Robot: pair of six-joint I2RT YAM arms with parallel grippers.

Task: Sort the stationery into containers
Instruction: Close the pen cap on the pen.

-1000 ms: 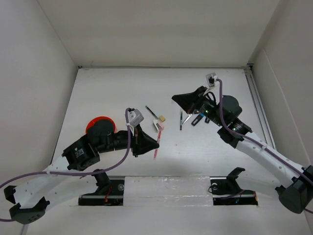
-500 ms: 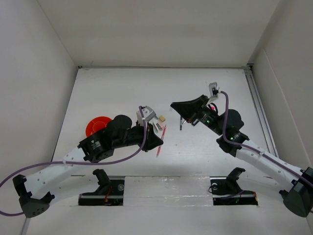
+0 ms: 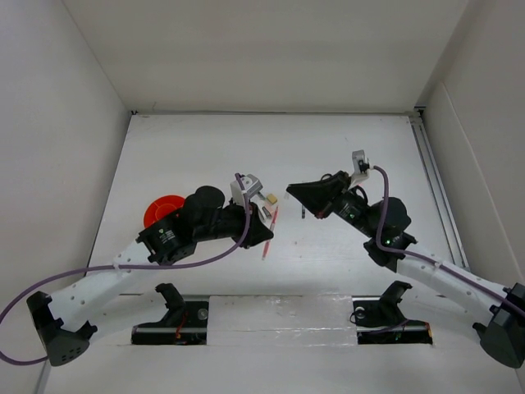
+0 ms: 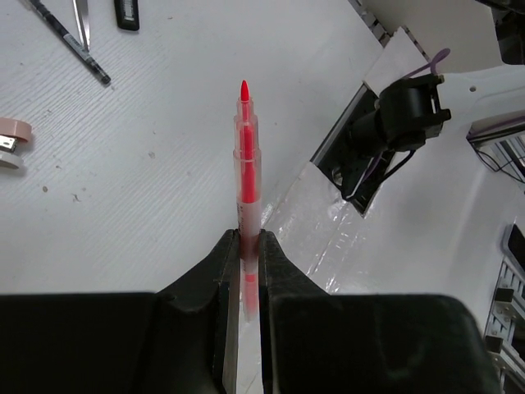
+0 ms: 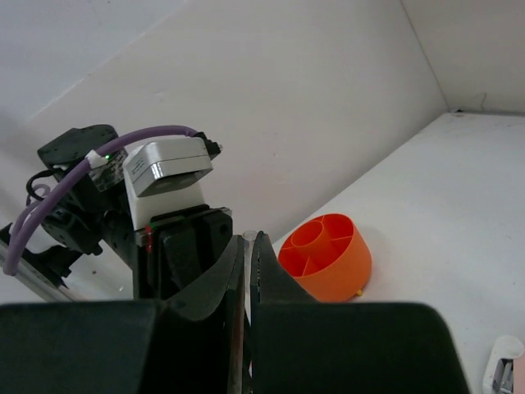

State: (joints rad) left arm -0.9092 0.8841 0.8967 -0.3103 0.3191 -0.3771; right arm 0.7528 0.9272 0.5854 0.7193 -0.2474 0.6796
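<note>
The white table (image 3: 344, 139) is only seen whole from overhead, with both arms reaching in toward the middle so the two grippers end up near each other, tips apart.

The orange cup (image 5: 325, 256) is half covered by the left arm from above, well back behind the left gripper (image 4: 248, 240). From the right wrist it's laid out properly: standing upright ahead of the right gripper (image 5: 248, 245) and a bit to its right, with inner dividers visible.

The red pen (image 4: 244, 156) is clamped near its middle between the left fingers, with the tip sticking straight out ahead. Overhead it's just a thin red sliver at the gripper's front.

The right fingers are pressed together. Whether anything is pinched in there can't be told.

The left wrist view picks up a thin dark pen (image 4: 70, 41) lying ahead and to the left of its gripper. A small tan eraser (image 3: 269, 198) is seen from above between the two grippers.
</note>
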